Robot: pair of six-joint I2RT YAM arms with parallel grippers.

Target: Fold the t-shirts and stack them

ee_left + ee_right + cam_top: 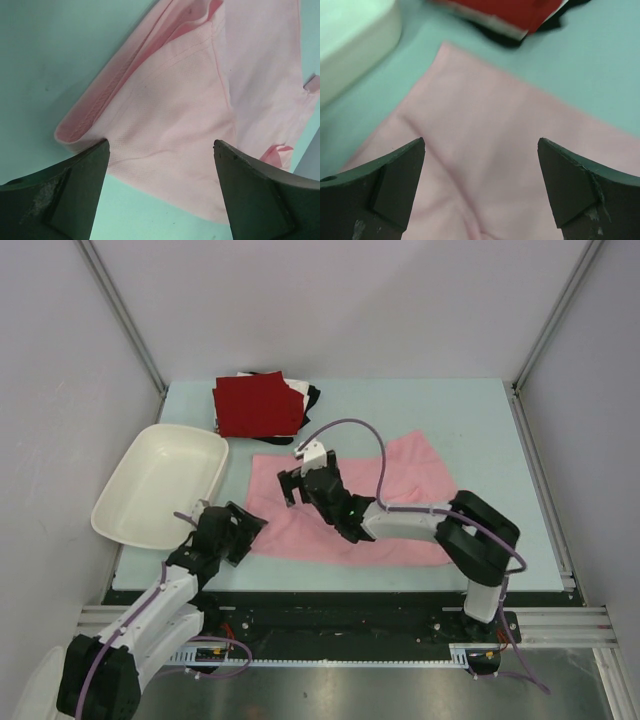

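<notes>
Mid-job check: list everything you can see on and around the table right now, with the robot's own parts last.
pink t-shirt: one, light pink, spread flat across the middle of the table
folded t-shirts: one stack, dark red on top with white and black edges showing beneath, far side, left of centre
tub: one, white, left edge of the table
table: one, pale teal
left gripper: black, open, over the shirt's near-left corner
right gripper: black, open, above the shirt's far-left part

The pink shirt (175, 125) is soft matt cloth with a fine knitted weave. The tub (160, 485) is smooth white plastic. My left fingers (65, 195) are dark, matt, scuffed. The table (50, 60) looks smooth and matt.
</notes>
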